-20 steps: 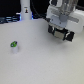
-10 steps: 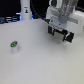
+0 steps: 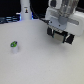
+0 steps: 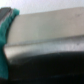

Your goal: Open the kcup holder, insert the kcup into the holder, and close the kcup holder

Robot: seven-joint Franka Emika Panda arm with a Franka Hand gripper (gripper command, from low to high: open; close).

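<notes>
The gripper is over bare table, its dark fingers toward the exterior view's right, with the arm's pale head close above them; no kcup holder stands under it. From where I stand the fingers show dark against the white table, spread apart. The wrist view is no help: only a blurred grey slab with a dark band below it and a teal edge at one side.

I judge the step in hand to be opening the holder. To do it well, the fingers should first reach the holder, then settle squarely on its handle and pull straight out along the drawer's travel, slowly, since a crooked tug could drag the whole box across the white table [image 3: 40,65] instead of sliding the drawer.

The kcup [image 3: 14,47] stands well apart from the gripper, out on the bare table toward the exterior view's left, nearer than the tall white post [image 3: 25,10]. It appears upright, green top facing up, so its short axis runs vertically; it is too small to say more.
</notes>
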